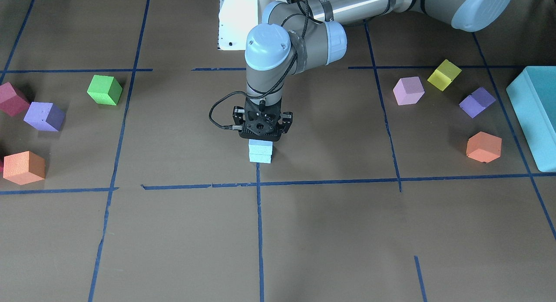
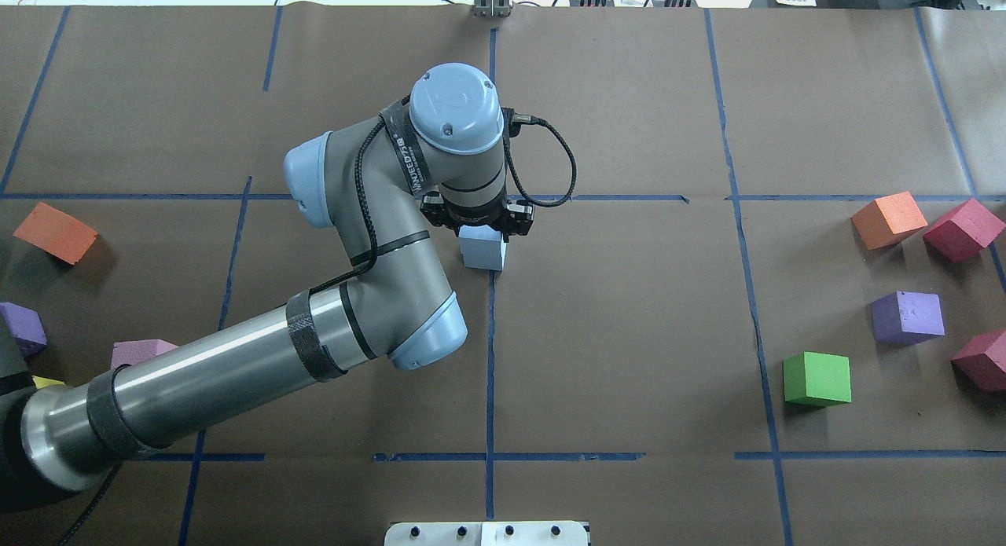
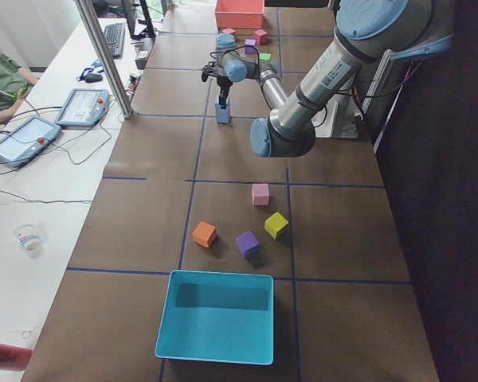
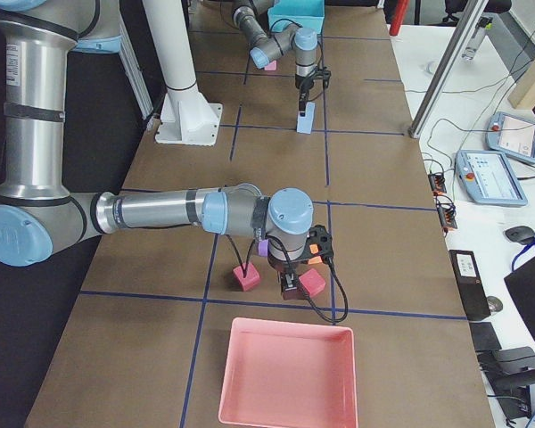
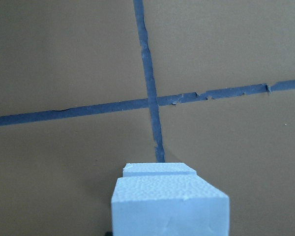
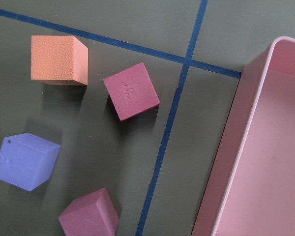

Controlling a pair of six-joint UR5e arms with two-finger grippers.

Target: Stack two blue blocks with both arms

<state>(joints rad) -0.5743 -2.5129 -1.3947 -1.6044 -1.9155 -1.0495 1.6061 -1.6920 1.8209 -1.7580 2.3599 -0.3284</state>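
Two pale blue blocks stand stacked at the table's middle, on a tape line just beside a crossing. The upper block [image 1: 260, 146] sits on the lower block [image 1: 260, 158], slightly offset. The left gripper [image 1: 261, 138] points straight down onto the stack and is opening to let go of the upper block [image 2: 482, 250]. In the left wrist view the upper block [image 5: 170, 209] fills the bottom centre and the lower block's edge [image 5: 159, 170] peeks out behind it. The right gripper [image 4: 288, 287] hangs over coloured cubes by the pink tray. I cannot tell whether it is open or shut.
Green [image 1: 104, 90], purple [image 1: 44, 116], orange [image 1: 24, 167] and maroon [image 1: 12, 99] cubes lie on the right arm's side. Pink [image 1: 408, 91], yellow [image 1: 444, 74], purple [image 1: 477, 102] and orange [image 1: 484, 147] cubes lie by the teal box [image 1: 536, 115]. The pink tray [image 6: 236, 147] is beside the right gripper.
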